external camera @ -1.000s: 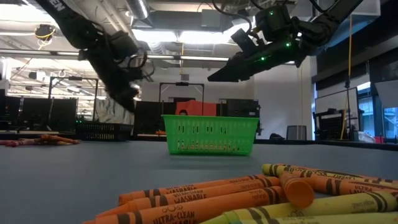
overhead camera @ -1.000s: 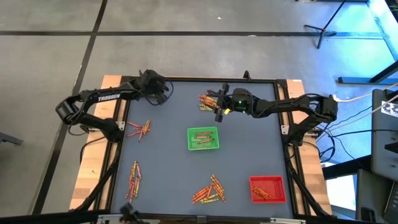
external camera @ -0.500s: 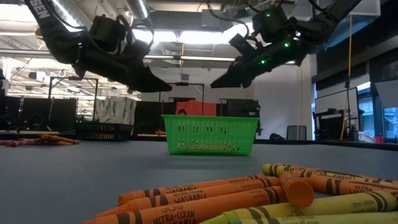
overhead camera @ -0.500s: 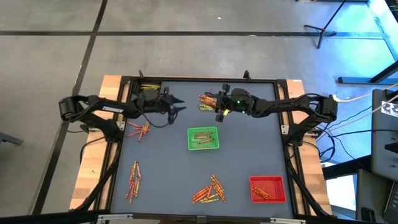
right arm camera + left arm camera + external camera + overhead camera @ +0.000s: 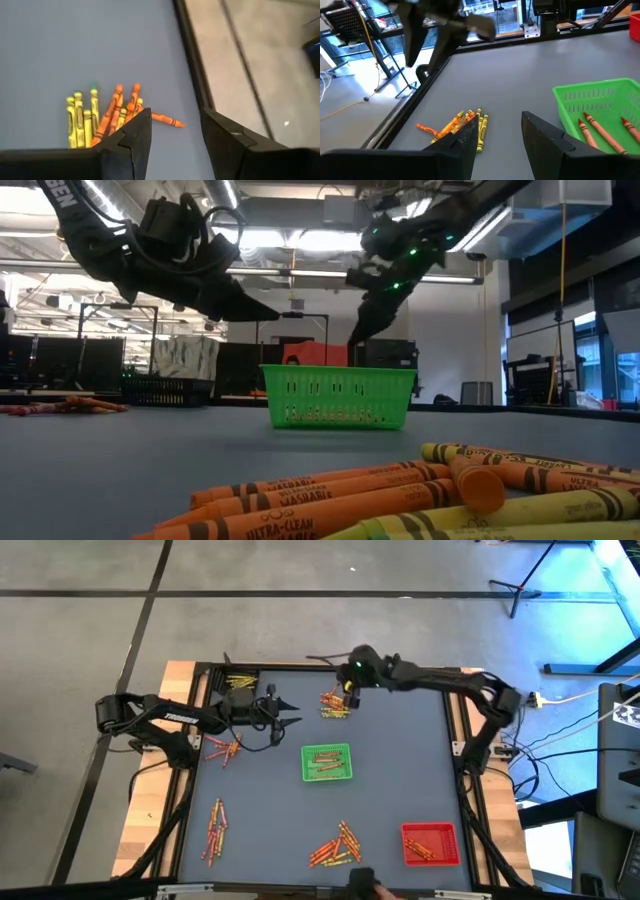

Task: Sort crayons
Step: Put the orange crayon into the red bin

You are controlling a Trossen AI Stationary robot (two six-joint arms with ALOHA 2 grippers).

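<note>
Right gripper [image 5: 347, 692] swung above "ULTRA-CLEAN WASHABLE" crayons [image 5: 330, 498].

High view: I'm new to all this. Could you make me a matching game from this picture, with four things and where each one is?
Things:
1. green tray
2. red tray
3. right gripper
4. left gripper

Places:
A. in a corner of the table on the right arm's side
B. open, over the crayon pile by the table's edge
C. mid-table, holding crayons
D. open and empty, on the left arm's side of that pile

Pairs: 1-C, 2-A, 3-B, 4-D
</note>
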